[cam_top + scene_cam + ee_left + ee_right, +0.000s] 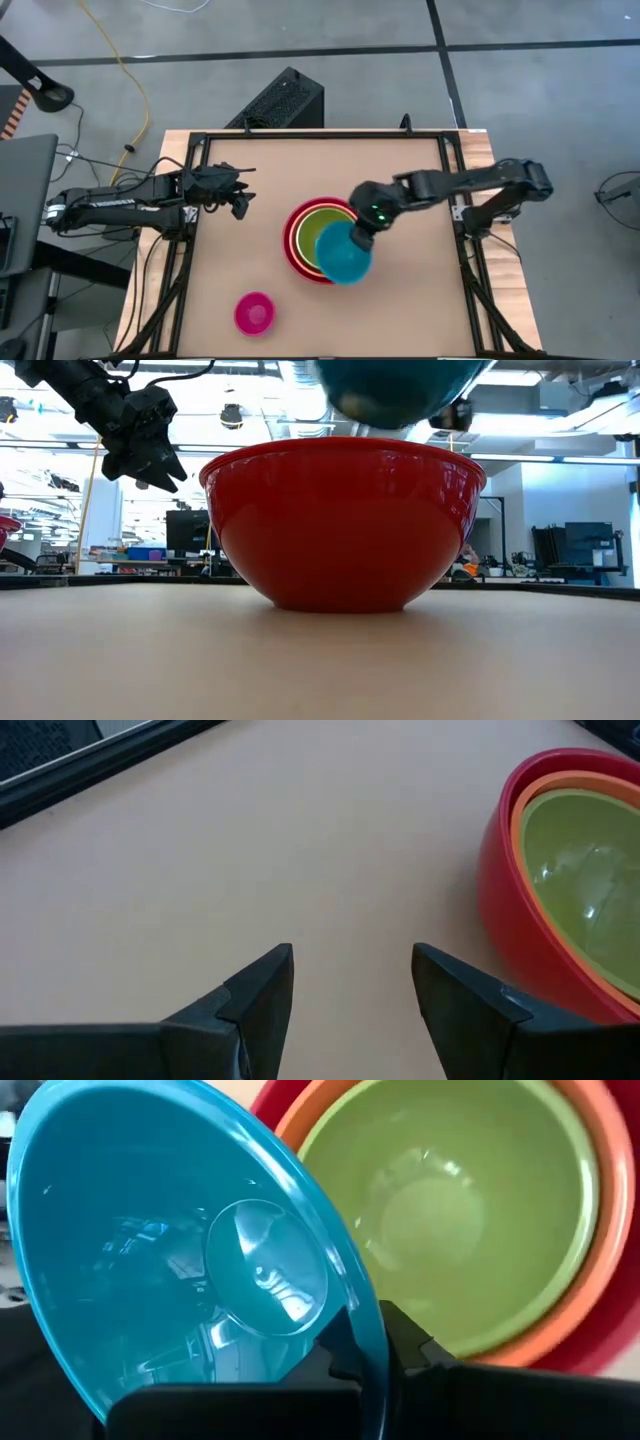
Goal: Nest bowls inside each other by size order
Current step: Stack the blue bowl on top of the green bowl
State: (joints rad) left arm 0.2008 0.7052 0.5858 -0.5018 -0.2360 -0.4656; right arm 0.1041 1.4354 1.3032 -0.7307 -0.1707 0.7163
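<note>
Right jaws clamp the teal bowl (190, 1250) rim above the lime bowl (470, 1210).

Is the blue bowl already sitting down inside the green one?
No: the right claw holds the blue bowl by its rim, tilted, above the green bowl.

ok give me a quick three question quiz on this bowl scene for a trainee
1. True or false: the teal bowl already sits inside the lime green bowl.
2. Which gripper holds the teal bowl? A left B right
3. Fill in: the small pink bowl stands alone on the ____.

Key: 1 false, the right gripper holds it tilted above the stack. 2 B; the left gripper hangs open, away from the stack. 3 table.
</note>
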